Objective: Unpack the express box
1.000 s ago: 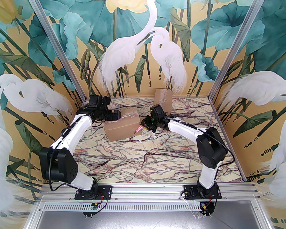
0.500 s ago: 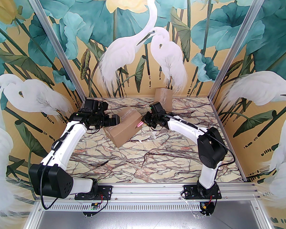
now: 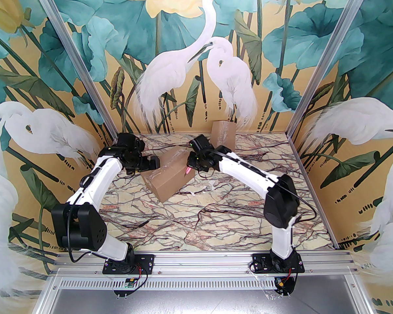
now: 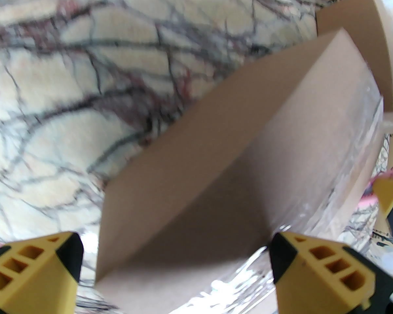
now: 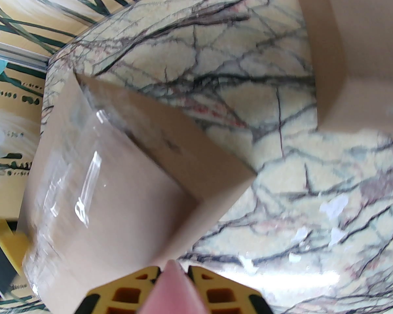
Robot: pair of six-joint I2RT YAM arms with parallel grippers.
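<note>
Worktop (image 3: 216,214) of veined marble carries two cardboard boxes and two arms. At left, the left pincer (image 3: 154,164) gapes wide, its two yellow fingers (image 4: 36,267) facing the left end of the taped express box (image 3: 170,178), which lies skewed at mid-worktop. Right of that, the right pincer (image 3: 192,166) is clamped on one pink tool (image 3: 187,170), whose tip is near the box's right end; contact is unclear. The second box (image 3: 223,134) stands by the back wall.
</note>
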